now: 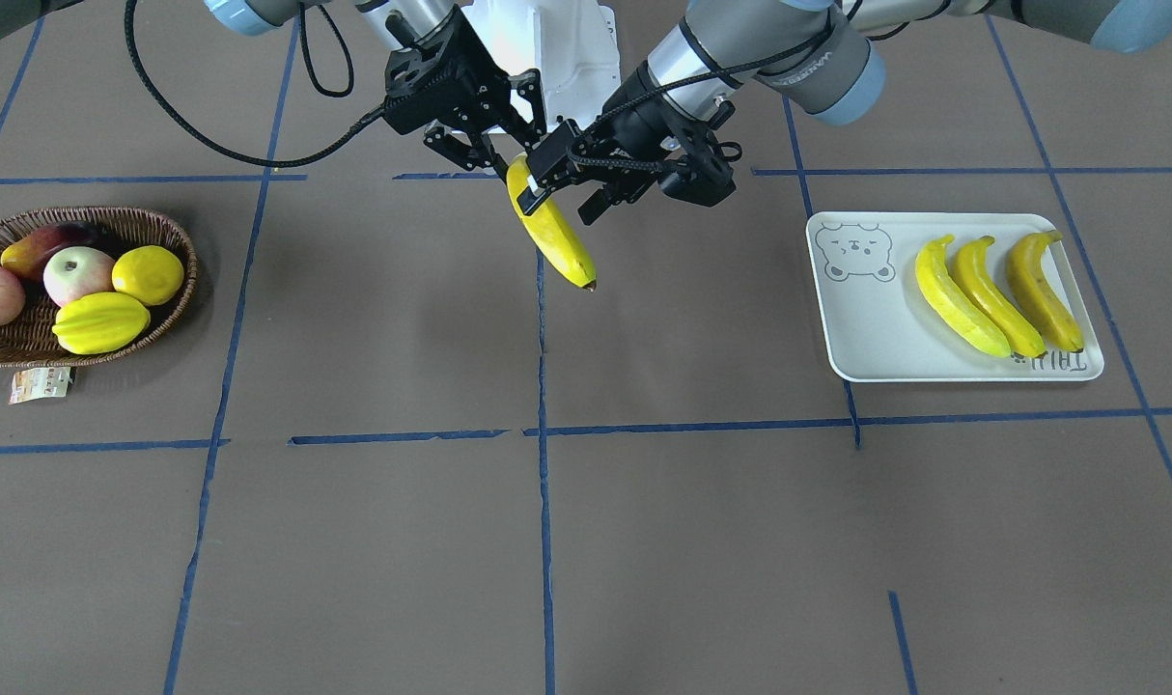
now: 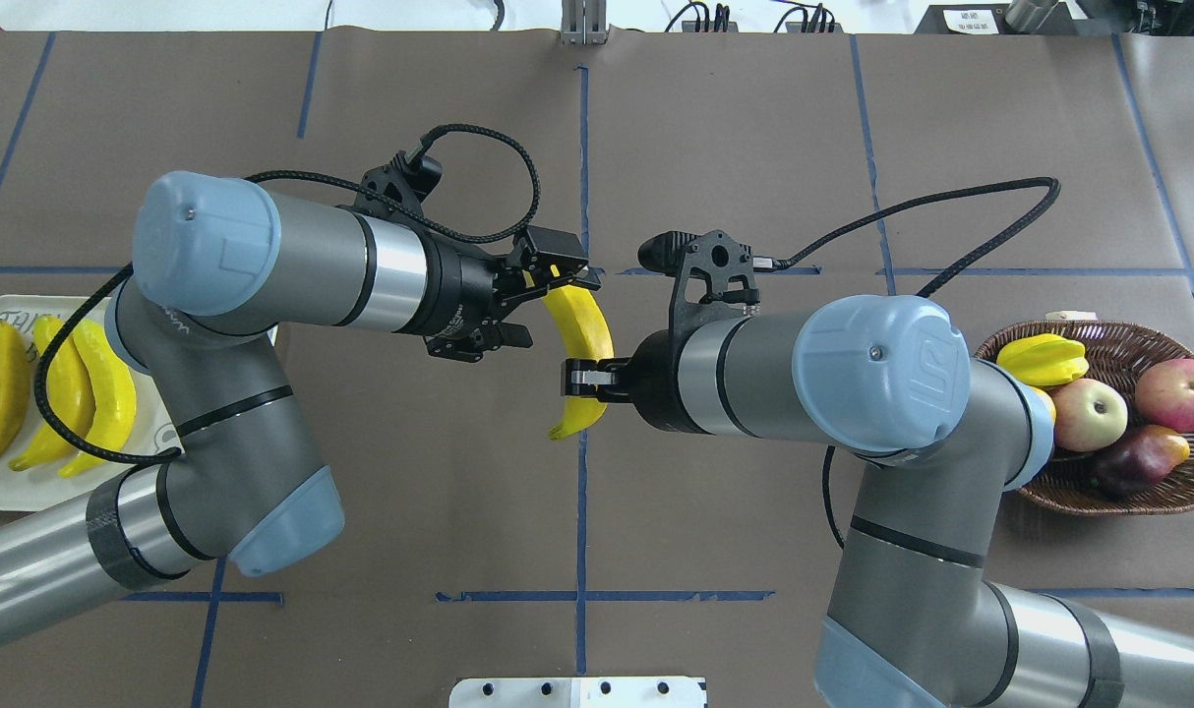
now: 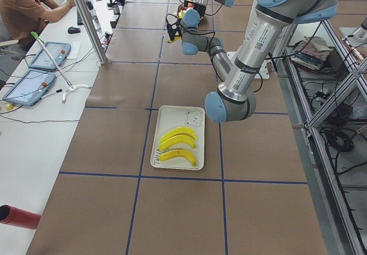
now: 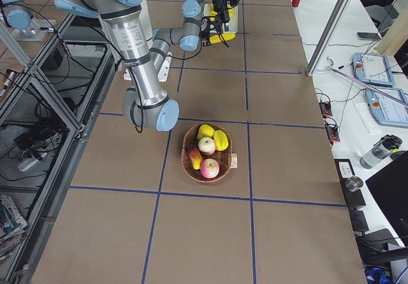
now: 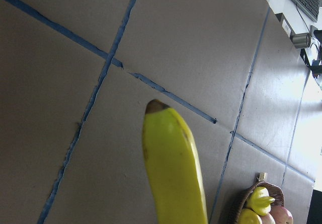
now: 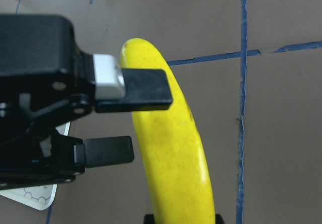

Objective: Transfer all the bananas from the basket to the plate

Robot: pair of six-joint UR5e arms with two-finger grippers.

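— So, where is the banana (image 1: 559,241) now?
— In the air over the table's (image 1: 586,541) middle, between the two arms, its dark tip sticking out free.
— Who has it?
— The right gripper (image 2: 585,382) is clamped on it. The left gripper (image 1: 557,208) has its jaws spread: one finger lies across the banana, the other stands off to the side. Whether the left touches it, I cannot tell.
— And the rest?
— Three bananas (image 1: 991,294) lie side by side on the plate (image 1: 866,338), on the robot's left. The basket (image 1: 182,253), well apart on its right, holds other fruit (image 1: 147,275).
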